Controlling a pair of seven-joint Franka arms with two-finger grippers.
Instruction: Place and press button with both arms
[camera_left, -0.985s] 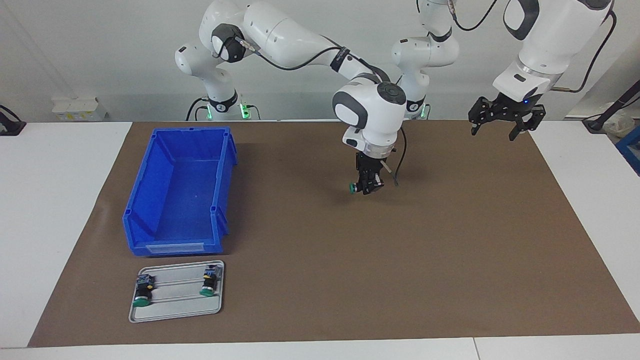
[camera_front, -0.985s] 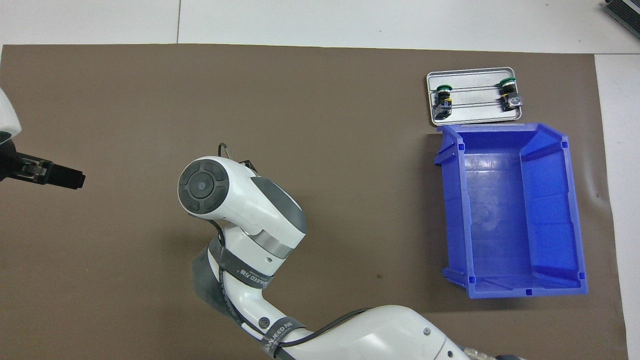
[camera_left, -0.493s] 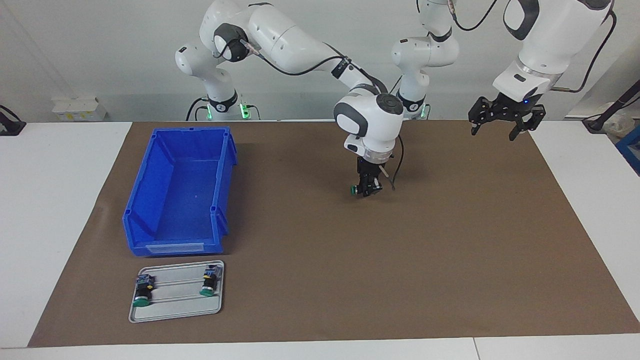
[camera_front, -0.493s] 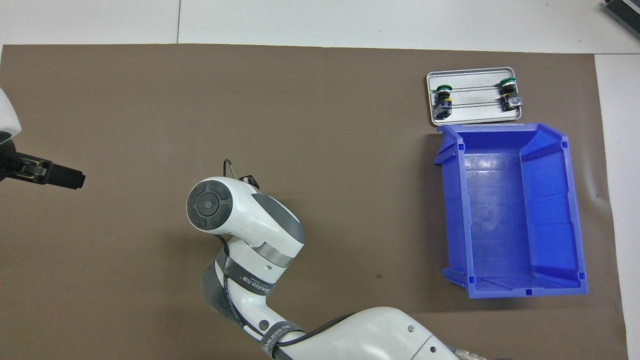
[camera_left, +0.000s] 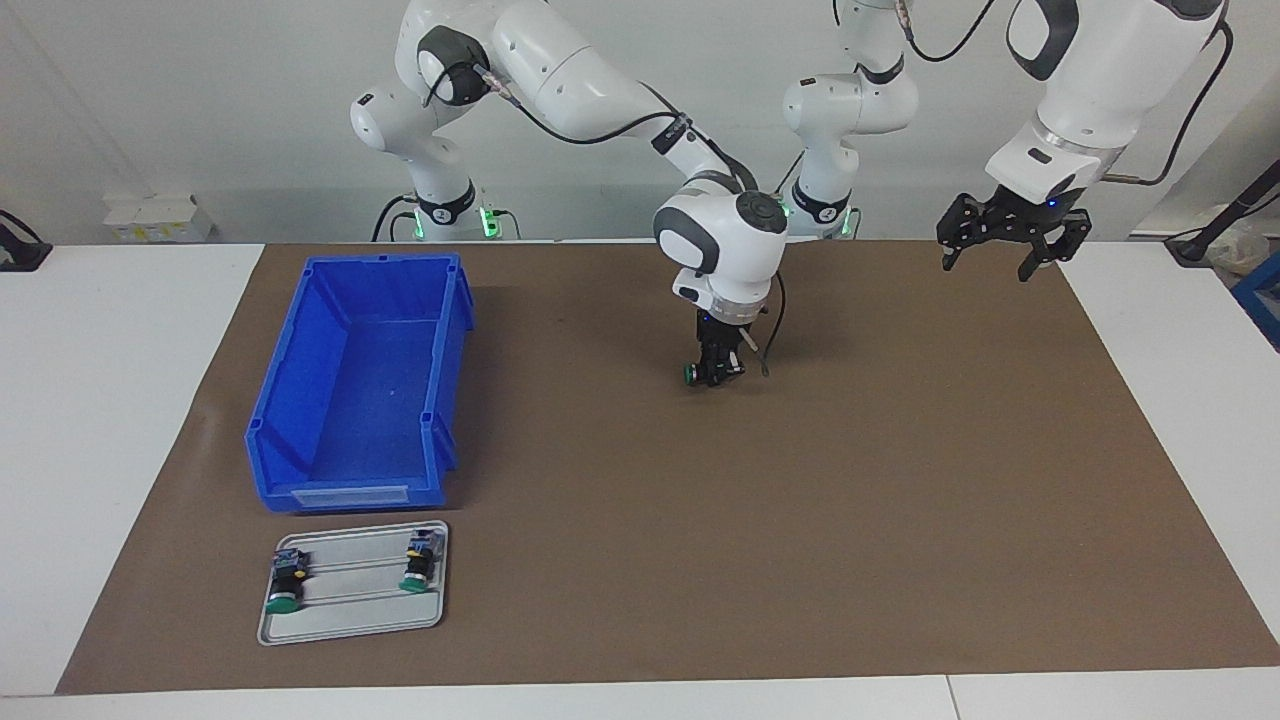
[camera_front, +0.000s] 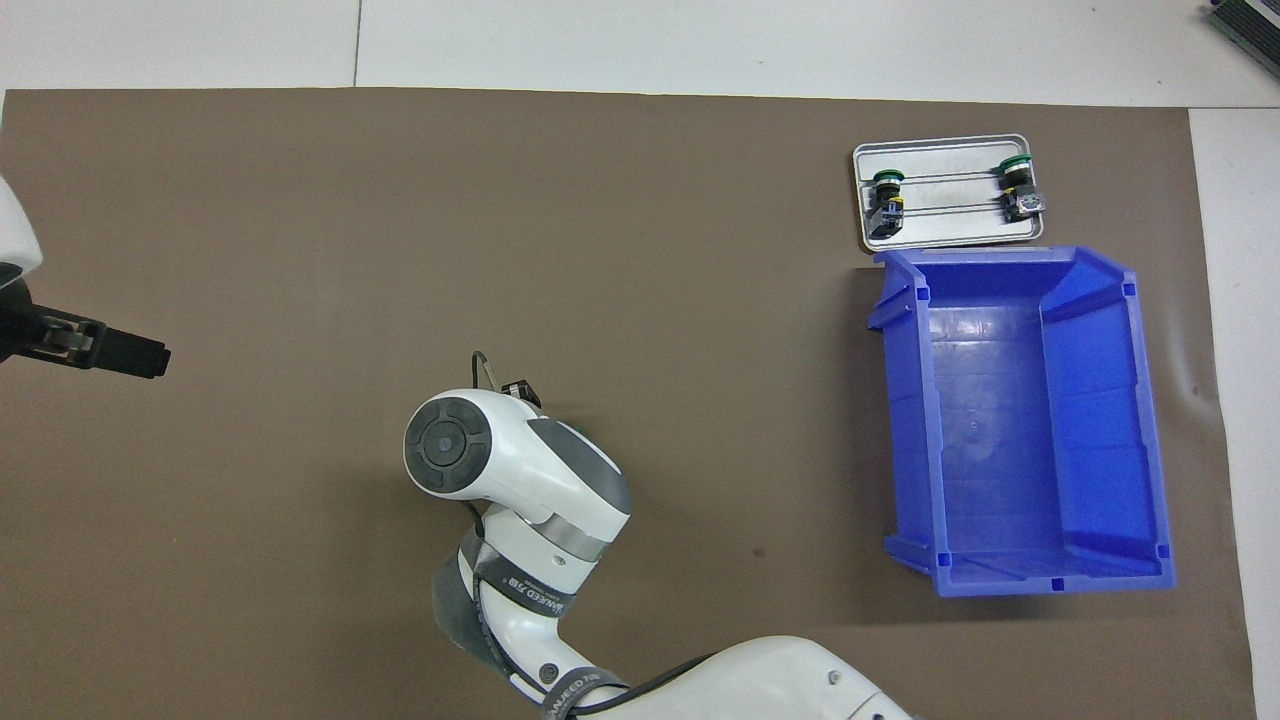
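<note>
My right gripper (camera_left: 712, 377) hangs low over the middle of the brown mat (camera_left: 900, 480), shut on a button (camera_left: 692, 374) whose green cap points sideways toward the right arm's end. In the overhead view the right arm's white wrist (camera_front: 500, 470) covers this gripper, and only a sliver of the green cap (camera_front: 576, 430) shows. My left gripper (camera_left: 985, 270) waits open and empty in the air over the mat's edge at the left arm's end; one of its fingers (camera_front: 125, 353) shows from above. Two more buttons (camera_left: 285, 585) (camera_left: 418, 567) lie on a metal tray (camera_left: 350, 615).
A deep blue bin (camera_left: 360, 380) stands empty at the right arm's end of the mat, with the tray (camera_front: 950, 228) just farther from the robots than the bin (camera_front: 1020, 420). White tabletop (camera_left: 120, 400) borders the mat.
My right arm has carried the button a little nearer to the robots and toward the right arm's end. The left arm has not moved.
</note>
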